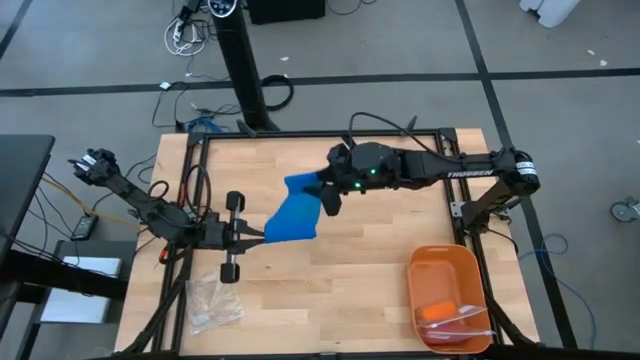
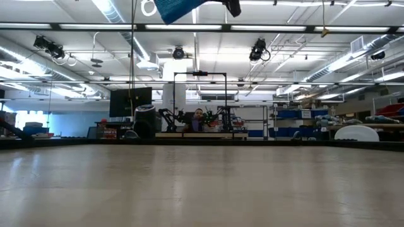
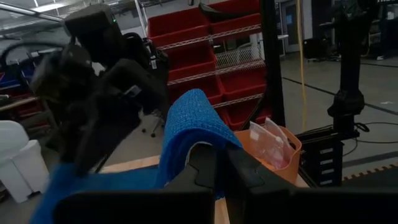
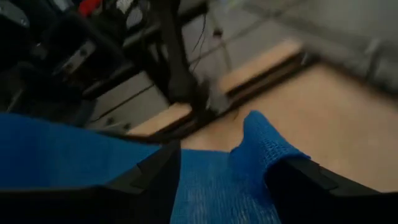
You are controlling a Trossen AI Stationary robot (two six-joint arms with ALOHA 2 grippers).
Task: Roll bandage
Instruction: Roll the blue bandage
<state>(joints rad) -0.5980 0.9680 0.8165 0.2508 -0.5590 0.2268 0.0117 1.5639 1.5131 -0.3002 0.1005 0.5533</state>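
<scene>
Bandage (image 1: 290, 213) held aloft between both arms, above the tabletop (image 1: 370, 260). Your left gripper (image 1: 262, 237) is pinched shut on the strip's lower end, anchoring it, though the fabric is slack. Your right gripper (image 1: 328, 195) sits at the upper end with its jaws spread wide around the fabric; whether they bear on it cannot be told. Judged from this, the strip is not yet wound. A tray (image 1: 447, 262) sits well apart.

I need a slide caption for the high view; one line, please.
Both arms hold the blue bandage above the wooden table: left tool pinches one end, right tool open around the other.
</scene>
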